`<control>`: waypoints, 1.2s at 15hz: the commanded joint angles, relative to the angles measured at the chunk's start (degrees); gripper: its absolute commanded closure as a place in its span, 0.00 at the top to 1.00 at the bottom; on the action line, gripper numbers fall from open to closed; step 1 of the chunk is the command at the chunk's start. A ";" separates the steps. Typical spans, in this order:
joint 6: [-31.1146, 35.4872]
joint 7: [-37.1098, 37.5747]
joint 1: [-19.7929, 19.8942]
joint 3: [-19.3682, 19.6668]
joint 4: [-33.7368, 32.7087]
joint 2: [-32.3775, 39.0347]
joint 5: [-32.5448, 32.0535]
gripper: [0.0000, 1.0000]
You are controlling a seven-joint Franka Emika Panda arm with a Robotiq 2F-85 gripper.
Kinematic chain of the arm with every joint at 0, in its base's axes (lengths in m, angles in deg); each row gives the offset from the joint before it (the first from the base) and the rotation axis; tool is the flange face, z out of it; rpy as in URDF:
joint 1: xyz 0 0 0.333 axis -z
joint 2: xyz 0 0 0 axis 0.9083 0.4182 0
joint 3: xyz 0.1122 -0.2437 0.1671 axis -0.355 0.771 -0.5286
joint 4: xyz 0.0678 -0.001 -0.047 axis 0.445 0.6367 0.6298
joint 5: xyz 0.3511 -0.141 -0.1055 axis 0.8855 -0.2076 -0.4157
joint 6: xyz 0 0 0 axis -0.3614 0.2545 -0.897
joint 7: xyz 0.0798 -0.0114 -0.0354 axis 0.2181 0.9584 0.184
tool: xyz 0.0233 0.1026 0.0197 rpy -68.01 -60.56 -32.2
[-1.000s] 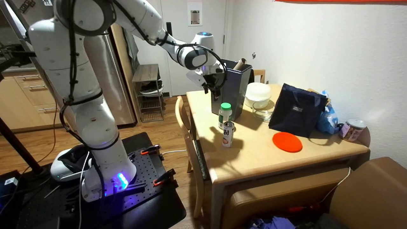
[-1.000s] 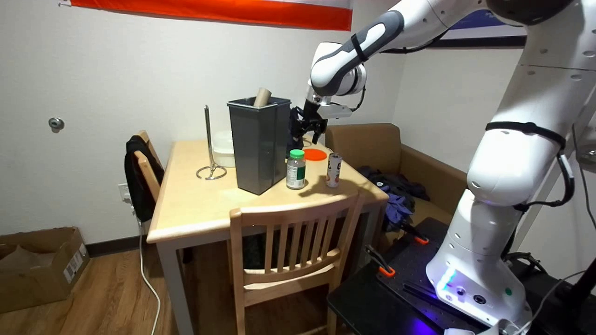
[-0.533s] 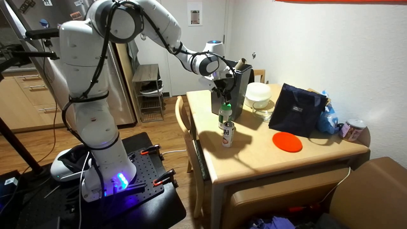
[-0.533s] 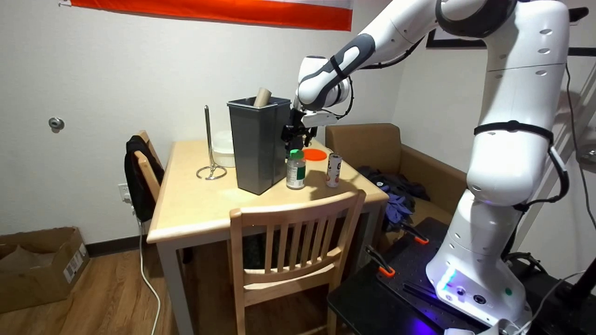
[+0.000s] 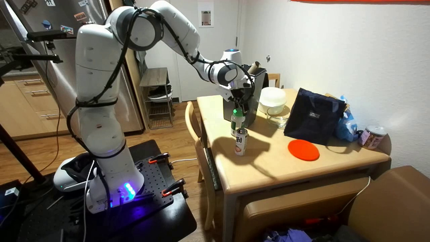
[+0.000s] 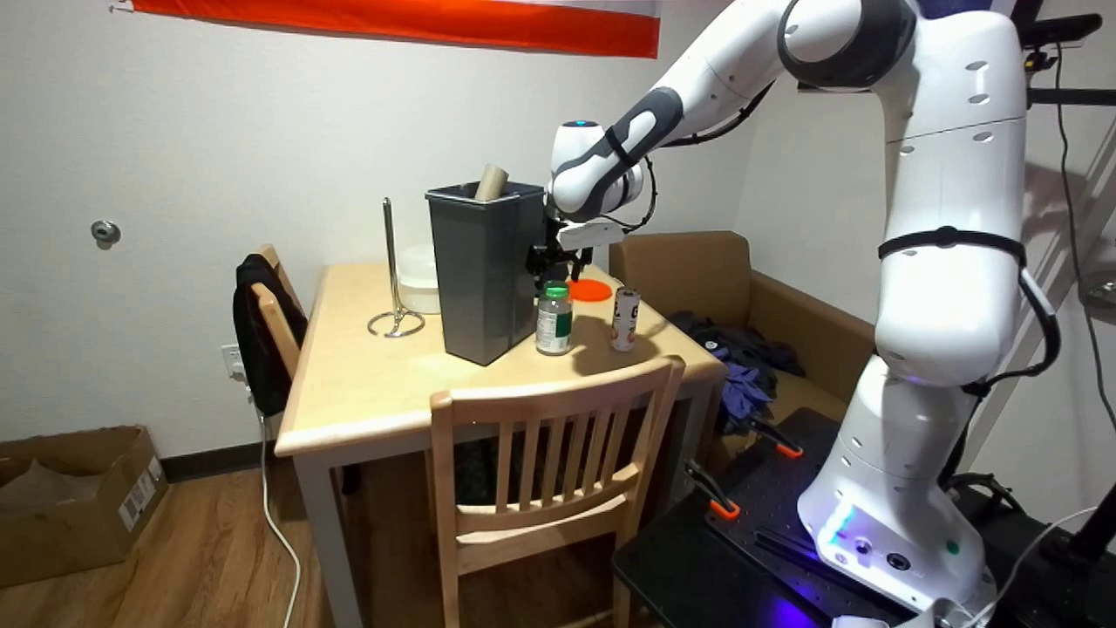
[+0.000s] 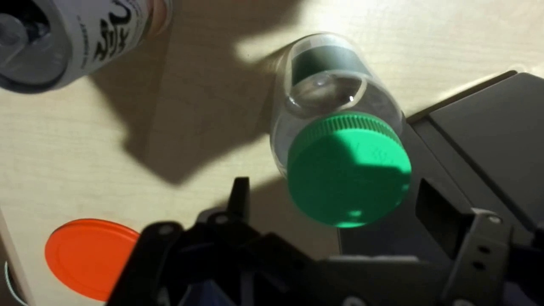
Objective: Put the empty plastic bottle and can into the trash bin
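My end effector [image 7: 333,187] gapes wide, holding nothing, near the green-capped plastic bottle [image 6: 554,321], upright on the table [image 6: 384,379] beside the trash bin [image 6: 484,275]; room is tight, so approaching off-line could topple the bottle.

arm [image 5: 100,131]: white | joint ring [image 6: 879,52]: dark | cable [image 5: 121,60]: black | base light [image 5: 128,190]: blue | hand [image 7: 338,204]: black

Large black characters are being displayed on can [image 7: 85,42], smaller print alongside; wording is not being made out. Fine print is being carried by white-and-green label [image 6: 549,333] on bottle [image 6: 555,317], too small for reading. Faint marks are being noted on green cap [image 7: 348,174]. Barcode-like pattern is being borne by sticker [image 6: 139,500] on cardboard box [image 6: 70,545]. Pale print on dark bag [image 5: 307,122] is being recorded as illegible.
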State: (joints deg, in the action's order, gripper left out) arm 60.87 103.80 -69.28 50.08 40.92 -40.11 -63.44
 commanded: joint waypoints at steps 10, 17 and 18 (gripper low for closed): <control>-1.03 2.80 -0.63 2.86 0.77 -0.42 0.98 0.42; -8.47 4.55 -1.80 3.20 4.73 -11.72 -4.32 0.42; -10.24 4.66 -1.76 2.86 5.36 -14.36 -5.72 0.42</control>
State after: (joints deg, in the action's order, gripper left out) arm 55.18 106.29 -70.31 53.01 41.89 -45.37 -65.56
